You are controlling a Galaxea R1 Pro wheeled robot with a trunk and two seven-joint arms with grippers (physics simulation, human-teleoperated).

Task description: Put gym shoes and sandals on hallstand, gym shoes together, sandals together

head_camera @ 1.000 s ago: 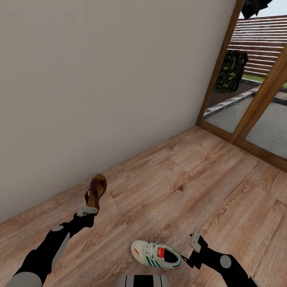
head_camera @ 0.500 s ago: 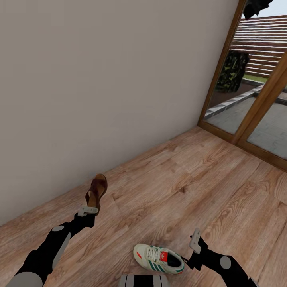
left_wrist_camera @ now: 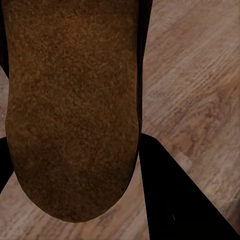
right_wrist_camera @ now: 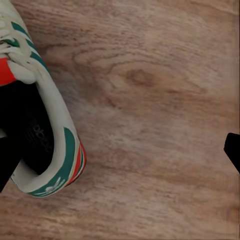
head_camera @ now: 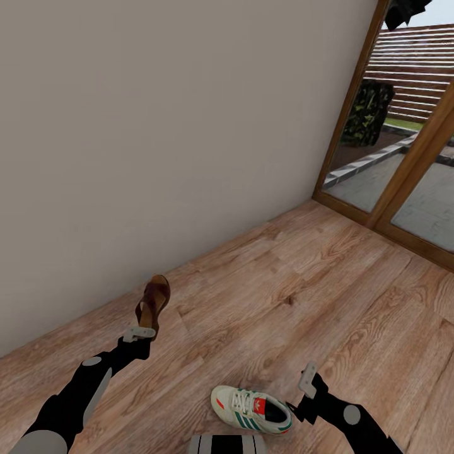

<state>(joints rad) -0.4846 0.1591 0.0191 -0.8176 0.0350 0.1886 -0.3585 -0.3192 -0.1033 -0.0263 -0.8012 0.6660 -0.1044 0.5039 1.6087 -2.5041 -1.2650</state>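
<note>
Left gripper (head_camera: pixel 144 330): clamped on the heel end of one sandal (head_camera: pixel 152 304), which stands up off the boards near the base of the wall (head_camera: pixel 157 126); the left wrist view shows its brown sole (left_wrist_camera: pixel 70 105) close up between dark fingers.
Right gripper (head_camera: pixel 309 383): jaws spread wide and holding nothing, just beside the heel of the gym shoe (head_camera: pixel 251 409); in the right wrist view the shoe's heel (right_wrist_camera: pixel 47 150) sits toward one finger, not centred.
What has changed: over the last second the shoe has slid a touch across the head view and the glass door (head_camera: pixel 403 126) has shifted with it, so that looks like the camera or base nudging, not the shoe moving. The right arm has crept slightly closer to the heel.
Gym shoe: flat on the corridor floor (head_camera: pixel 302 284), toe pointing to the robot's left, untouched.
Meaning for the task: one sandal is in hand, and the right arm seems to be lining up on the first gym shoe; nothing is on the rack yet.
Watch for: the jaws probably need to straddle the heel collar before closing, or the shoe may skate away.
</note>
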